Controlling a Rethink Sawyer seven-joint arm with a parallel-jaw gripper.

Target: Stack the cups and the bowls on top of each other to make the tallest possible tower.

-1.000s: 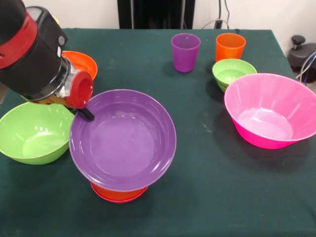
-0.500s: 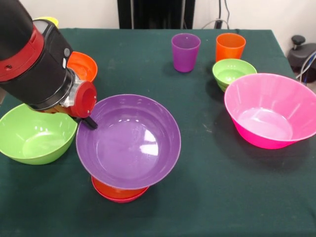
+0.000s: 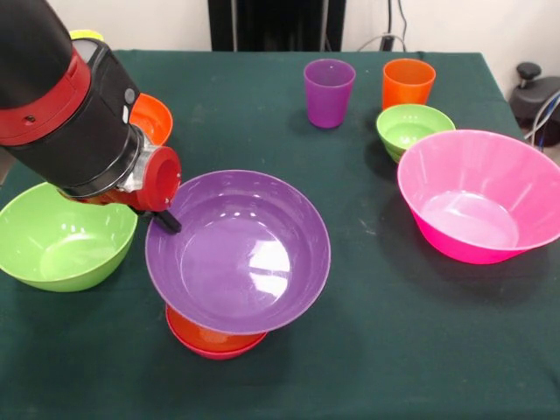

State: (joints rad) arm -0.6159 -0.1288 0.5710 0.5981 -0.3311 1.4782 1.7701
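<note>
The hand [image 3: 164, 219] grips the rim of the purple bowl [image 3: 238, 251] with its dark fingers clamped on the edge, holding the bowl just above the tower [image 3: 214, 334], the small orange bowl nested in the small red-magenta one, near the worktop's [image 3: 262, 114] front edge, a little toward its left side. Whether the purple bowl already rests on the tower or hangs a little over it cannot be told, since its wide body hides the contact. The main risk, as I judge it, comes from the mismatch in width: the purple bowl is far broader than its base, and it sits somewhat off-centre to the right, so a release here could let it tip or slide off and knock the small bowls askew. The one-sided rim grip may also leave it tilted. The lime green bowl [image 3: 61, 234] lies close by at the left edge, where the arm could brush it. The pink bowl [image 3: 481, 194], small green bowl [image 3: 414, 127], purple cup [image 3: 329, 92] and orange cup [image 3: 408, 82] stand well apart.
</note>
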